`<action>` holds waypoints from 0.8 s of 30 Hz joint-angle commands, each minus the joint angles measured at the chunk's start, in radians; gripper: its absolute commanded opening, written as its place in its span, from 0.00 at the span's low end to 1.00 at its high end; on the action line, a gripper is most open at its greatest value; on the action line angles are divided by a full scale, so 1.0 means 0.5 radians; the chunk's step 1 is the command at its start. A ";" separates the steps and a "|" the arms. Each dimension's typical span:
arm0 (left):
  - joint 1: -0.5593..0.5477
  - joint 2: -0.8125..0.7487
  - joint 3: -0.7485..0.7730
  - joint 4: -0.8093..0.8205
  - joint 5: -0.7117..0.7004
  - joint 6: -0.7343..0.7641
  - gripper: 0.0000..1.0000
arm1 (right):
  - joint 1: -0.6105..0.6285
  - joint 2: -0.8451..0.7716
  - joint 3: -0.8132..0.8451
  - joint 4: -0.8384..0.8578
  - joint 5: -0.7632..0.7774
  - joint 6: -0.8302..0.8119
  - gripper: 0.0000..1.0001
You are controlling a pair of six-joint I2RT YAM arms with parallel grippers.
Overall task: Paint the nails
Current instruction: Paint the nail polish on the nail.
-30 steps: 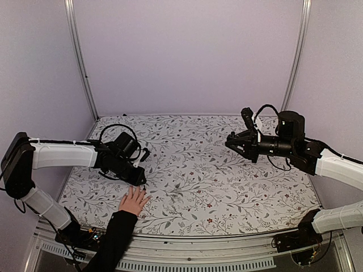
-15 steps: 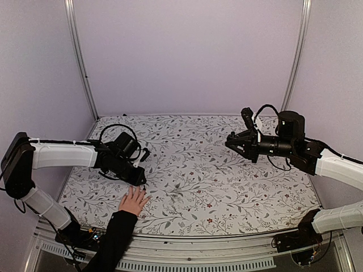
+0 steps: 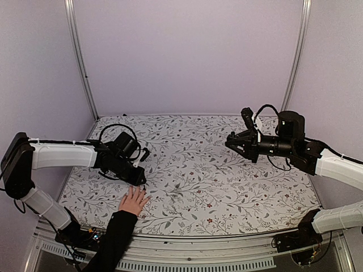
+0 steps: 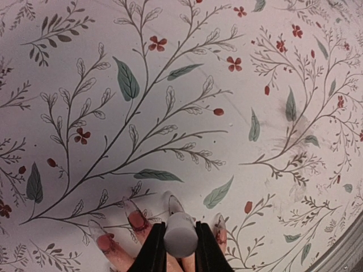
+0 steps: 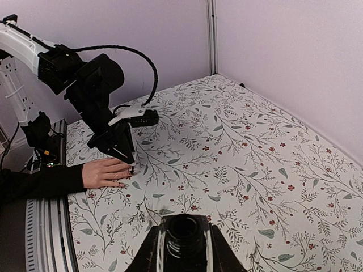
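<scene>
Above the nails (image 4: 134,211) (reddish), left fingers (image 4: 151,252) clamped on white cap (image 4: 180,235), right fingers (image 5: 146,252) clamped on bottle (image 5: 182,238).

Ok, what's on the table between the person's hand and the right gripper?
Only bare flowered table covering lies between the hand and the right gripper; the overhead view shows it plainly.

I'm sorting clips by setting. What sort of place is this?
Probably a robot lab booth, not a salon: plain walls with metal posts, a floral-covered table, and two robot arms, the left gripper poised at a person's hand.
</scene>
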 commanded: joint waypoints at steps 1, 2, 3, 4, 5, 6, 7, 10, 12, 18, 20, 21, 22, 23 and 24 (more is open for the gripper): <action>0.013 -0.040 -0.018 0.002 0.009 0.005 0.00 | -0.008 -0.004 0.035 0.033 0.014 -0.014 0.00; 0.014 -0.040 -0.019 0.002 0.011 0.004 0.00 | -0.006 -0.004 0.035 0.034 0.014 -0.014 0.00; 0.015 -0.037 -0.021 0.004 0.011 0.006 0.00 | -0.007 -0.004 0.035 0.035 0.014 -0.013 0.00; 0.015 -0.036 -0.021 0.003 0.011 0.007 0.00 | -0.006 -0.004 0.034 0.034 0.014 -0.013 0.00; 0.014 -0.037 -0.022 0.002 0.015 0.007 0.00 | -0.007 -0.006 0.035 0.035 0.014 -0.013 0.00; 0.015 -0.037 -0.022 0.002 0.012 0.004 0.00 | -0.006 -0.007 0.034 0.035 0.017 -0.013 0.00; 0.014 -0.037 -0.025 0.003 0.011 0.002 0.00 | -0.006 -0.009 0.032 0.034 0.019 -0.013 0.00; 0.011 -0.034 -0.025 0.002 0.012 0.004 0.00 | -0.008 -0.007 0.032 0.035 0.018 -0.014 0.00; 0.011 -0.031 -0.025 -0.003 0.012 0.002 0.00 | -0.008 -0.009 0.033 0.033 0.020 -0.013 0.00; 0.012 -0.031 -0.024 -0.007 0.011 0.005 0.00 | -0.007 -0.010 0.032 0.034 0.021 -0.012 0.00; 0.011 -0.034 -0.027 -0.010 0.011 0.006 0.00 | -0.008 -0.009 0.032 0.034 0.023 -0.011 0.00; 0.012 -0.034 -0.028 -0.013 0.011 0.007 0.00 | -0.007 -0.010 0.032 0.035 0.026 -0.011 0.00; 0.012 -0.034 -0.027 -0.014 0.009 0.009 0.00 | -0.008 -0.012 0.032 0.034 0.027 -0.012 0.00; 0.012 -0.034 -0.028 -0.013 0.008 0.009 0.00 | -0.006 -0.010 0.032 0.033 0.027 -0.011 0.00; 0.009 -0.034 -0.027 -0.014 0.012 0.010 0.00 | -0.006 -0.010 0.032 0.034 0.027 -0.010 0.00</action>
